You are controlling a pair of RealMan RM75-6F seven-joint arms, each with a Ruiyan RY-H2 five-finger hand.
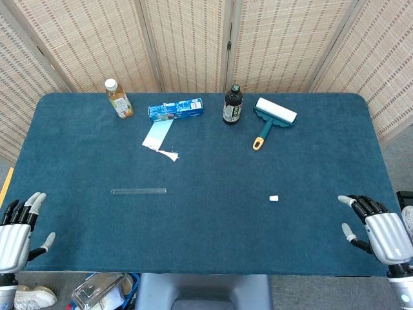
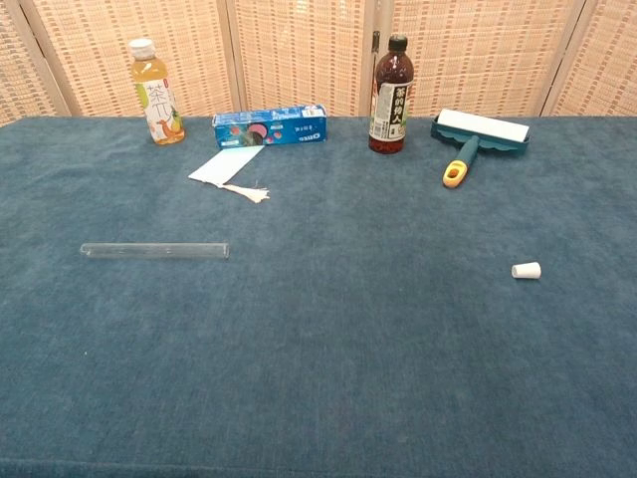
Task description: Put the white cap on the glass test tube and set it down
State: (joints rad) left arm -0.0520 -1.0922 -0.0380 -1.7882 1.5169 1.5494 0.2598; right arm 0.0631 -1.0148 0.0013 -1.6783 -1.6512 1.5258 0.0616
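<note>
Both hands hold nothing, fingers spread. Ahead of the left hand (image 1: 16, 234) and inward lies the glass test tube (image 1: 138, 191), long axis crosswise; the white cap (image 1: 273, 198) sits ahead-inward of the right hand (image 1: 381, 232), nearer it.

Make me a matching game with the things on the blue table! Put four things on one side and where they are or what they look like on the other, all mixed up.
Things:
1. glass test tube
2. white cap
3. lint roller
4. dark bottle

Descriptions:
A. standing upright at the back
B. yellow-tipped handle
C. lying flat on the left side
D. tiny, alone on the right side

Pairs: 1-C, 2-D, 3-B, 4-A
</note>
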